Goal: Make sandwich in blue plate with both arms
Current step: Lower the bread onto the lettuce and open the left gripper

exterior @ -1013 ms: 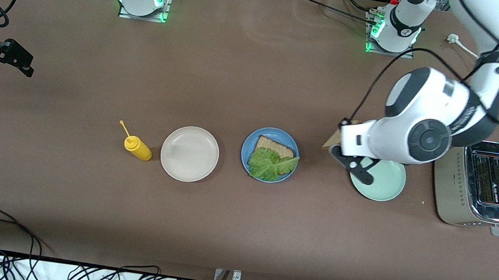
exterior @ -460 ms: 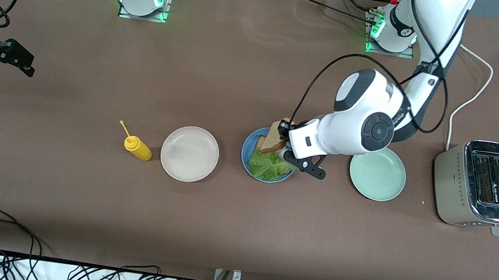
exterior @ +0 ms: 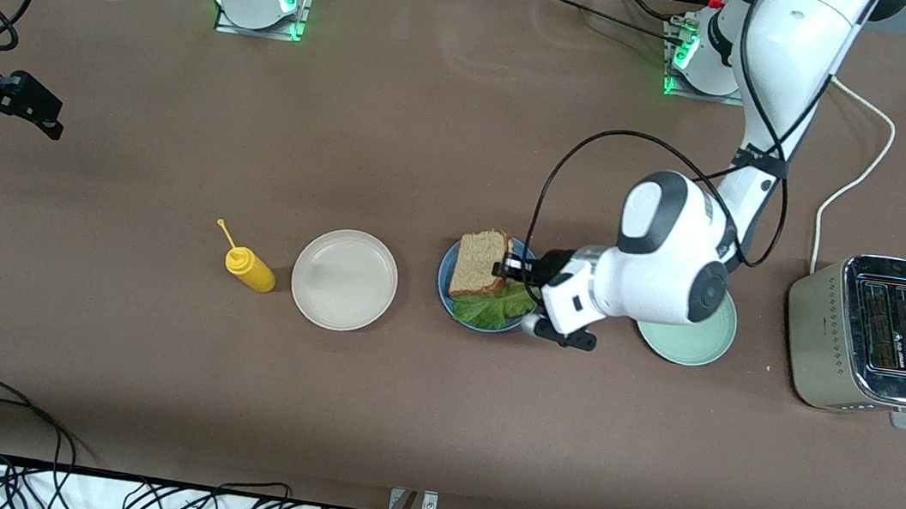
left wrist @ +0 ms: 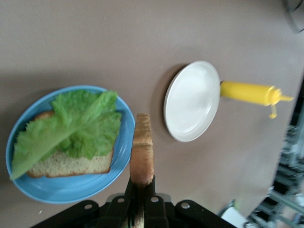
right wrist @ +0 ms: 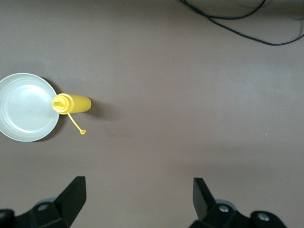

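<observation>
left end effector (exterior: pixel 508 267): clamped on a bread slice (exterior: pixel 479 263), over the blue plate (exterior: pixel 447 274)
right end effector (right wrist: pixel 137 190): fingers spread wide, holding nothing, waiting above the tabletop (exterior: pixel 402 387) at the right arm's end
blue plate: mid-tabletop, carrying a second slice (left wrist: pixel 71 164) with lettuce (left wrist: pixel 71 130) on top
beige plate (exterior: pixel 344 279): at 9 o'clock of the blue plate, just beside it
mustard bottle (exterior: pixel 249 268): at 9 o'clock of the beige plate
green plate (exterior: pixel 689 340): at 3 o'clock of the blue plate
toaster (exterior: pixel 875 337): at 3 o'clock of the green plate
</observation>
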`<state>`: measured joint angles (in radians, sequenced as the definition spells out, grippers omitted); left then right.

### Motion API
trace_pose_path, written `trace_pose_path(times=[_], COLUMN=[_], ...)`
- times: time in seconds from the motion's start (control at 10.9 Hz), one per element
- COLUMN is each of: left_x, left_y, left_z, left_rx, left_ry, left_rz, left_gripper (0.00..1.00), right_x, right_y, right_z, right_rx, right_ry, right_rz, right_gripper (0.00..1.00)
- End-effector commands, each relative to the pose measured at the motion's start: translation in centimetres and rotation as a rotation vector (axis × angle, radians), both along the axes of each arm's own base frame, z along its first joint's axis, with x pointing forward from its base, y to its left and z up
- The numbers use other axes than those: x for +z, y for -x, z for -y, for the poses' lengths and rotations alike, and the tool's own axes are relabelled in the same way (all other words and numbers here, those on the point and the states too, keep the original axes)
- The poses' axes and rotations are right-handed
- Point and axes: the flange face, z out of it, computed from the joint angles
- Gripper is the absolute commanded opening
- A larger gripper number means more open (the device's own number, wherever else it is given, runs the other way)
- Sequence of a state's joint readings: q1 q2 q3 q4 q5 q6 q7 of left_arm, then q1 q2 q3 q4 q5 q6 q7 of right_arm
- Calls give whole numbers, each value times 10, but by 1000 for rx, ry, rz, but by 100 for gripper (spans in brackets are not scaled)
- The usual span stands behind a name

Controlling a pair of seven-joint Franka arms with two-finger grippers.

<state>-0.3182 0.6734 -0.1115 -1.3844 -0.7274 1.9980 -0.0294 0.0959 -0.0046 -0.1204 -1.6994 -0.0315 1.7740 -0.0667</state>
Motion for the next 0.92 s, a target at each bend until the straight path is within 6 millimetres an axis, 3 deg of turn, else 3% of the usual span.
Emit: trace_pose_path(times=[0.0,0.46,0.55,0.64,0.74,0.83], left_x=[-31,-72,-77,-79,-80,-79], left_y=[-16,-8,-7,-7,-6,-7], left_z=[-23,-42,-48,-51,-52,-52], left_rx=[-37,-103,-98,-96,-99,-98], left_ry=[156,147,142,141,139,138], left_rz=[39,48,39,34,34,35], left_gripper=[0,6,20,53,100,100], right_x=[5,6,6,6,6,8], right_y=[-3,-3,-3,-3,-4,-4], right_z=[0,1,2,2,-1,-1], right_rx=[5,3,3,2,6,6], right_ry=[18,18,18,18,18,18], right_rz=[-8,-6,-3,-3,-1,5], right_gripper=[100,100,100,100,100,100])
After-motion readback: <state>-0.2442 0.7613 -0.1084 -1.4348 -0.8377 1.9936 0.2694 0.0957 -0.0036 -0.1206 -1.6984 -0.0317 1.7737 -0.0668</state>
